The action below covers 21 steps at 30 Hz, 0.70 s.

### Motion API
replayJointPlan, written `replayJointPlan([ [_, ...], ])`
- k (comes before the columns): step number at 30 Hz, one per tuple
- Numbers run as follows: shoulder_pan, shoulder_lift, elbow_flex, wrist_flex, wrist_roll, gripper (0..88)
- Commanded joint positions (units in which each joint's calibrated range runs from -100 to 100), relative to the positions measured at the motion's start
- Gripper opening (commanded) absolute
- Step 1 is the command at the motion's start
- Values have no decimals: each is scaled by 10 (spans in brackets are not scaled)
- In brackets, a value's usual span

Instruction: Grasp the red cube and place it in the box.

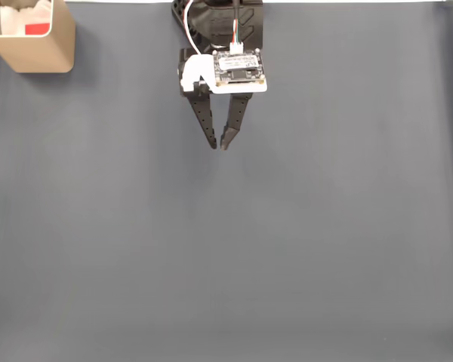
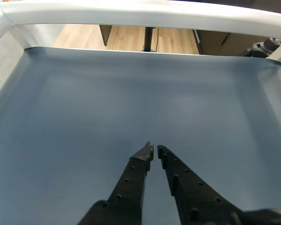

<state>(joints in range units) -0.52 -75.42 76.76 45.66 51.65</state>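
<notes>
Fixed view first, looking straight down: the desk (image 1: 302, 249) is covered edge to edge by a dark blue-grey mat, smooth and matte, with a faint fold line running down its right side. Up in the top left corner sits the box (image 1: 38, 49), tan walls, rounded corners, whitish inside, and there in it is the red cube (image 1: 36, 29), a small red patch against the pale interior, near the box's inner wall. Top centre, the arm comes in from the upper edge, black body with a white bracket and a small circuit board with coloured wires on top. The gripper (image 1: 218, 142) points down the picture, well apart from the box, its jaws drawn to a narrow V with the tips almost touching and nothing between them.

Over to the wrist view: the two black, dotted fingers (image 2: 131, 180) rise from the bottom edge, and the gripper (image 2: 153, 151) shows just a thin slit at the tips, nothing held. Beneath them, that same blue-grey mat, with a soft sheen across the middle. A white rail (image 2: 145, 14) frames the far edge and runs down the sides. Beyond it, a light wooden floor (image 2: 126, 38), dark furniture legs, and darker objects at the top right.
</notes>
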Motion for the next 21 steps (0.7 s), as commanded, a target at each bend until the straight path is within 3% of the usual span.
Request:
replayJointPlan([
  [1, -6, -39, 20, -16, -3, 0],
  [21, -21, -222, 224, -18, -36, 0],
])
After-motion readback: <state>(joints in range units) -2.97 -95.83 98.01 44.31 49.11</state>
